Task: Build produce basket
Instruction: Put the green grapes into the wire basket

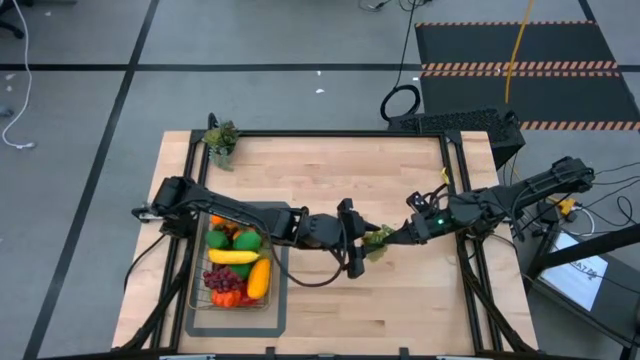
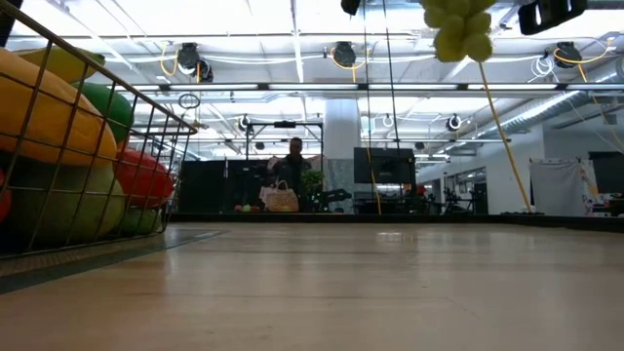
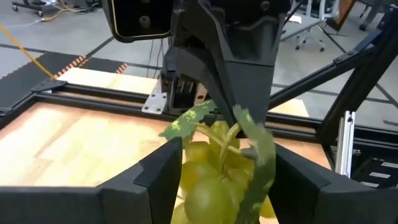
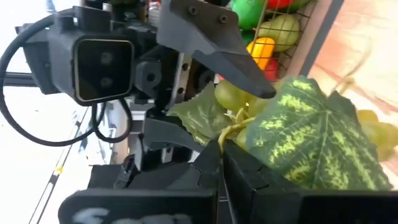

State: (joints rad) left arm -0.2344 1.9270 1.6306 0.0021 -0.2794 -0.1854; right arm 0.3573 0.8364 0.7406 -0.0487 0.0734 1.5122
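A bunch of green grapes [image 1: 378, 240] with a leaf hangs in the air over the middle of the table, high in the low view [image 2: 458, 24]. Both grippers meet at it. My left gripper [image 1: 362, 245] comes from the table's left and has the bunch [image 3: 208, 186] between its fingers. My right gripper [image 1: 392, 238] comes from the right and is shut on it. The wire basket [image 1: 200, 290] stands at the near left on a grey mat, with several pieces of produce [image 1: 237, 258] in it. My left gripper has its two fingers on opposite sides of the bunch, one finger [image 3: 163, 171] against the grapes' side [image 3: 189, 168], the other against the leaf [image 3: 261, 168]. The fingers come level from the table's left. The bunch is clear of the table. My right gripper pinches the stem [image 4: 231, 132] at the top of the bunch, where the leaf [image 4: 311, 130] grows out, between its shut fingertips. The fingers come about level from the table's right. The grapes hang at the fingertips, lifted clear.
A small pot with a leafy sprig [image 1: 220, 140] stands at the far left corner. The grey mat [image 1: 280, 315] lies under the basket. Bare wood stretches from the middle toward the right. A person [image 2: 292, 161] stands far back in the room.
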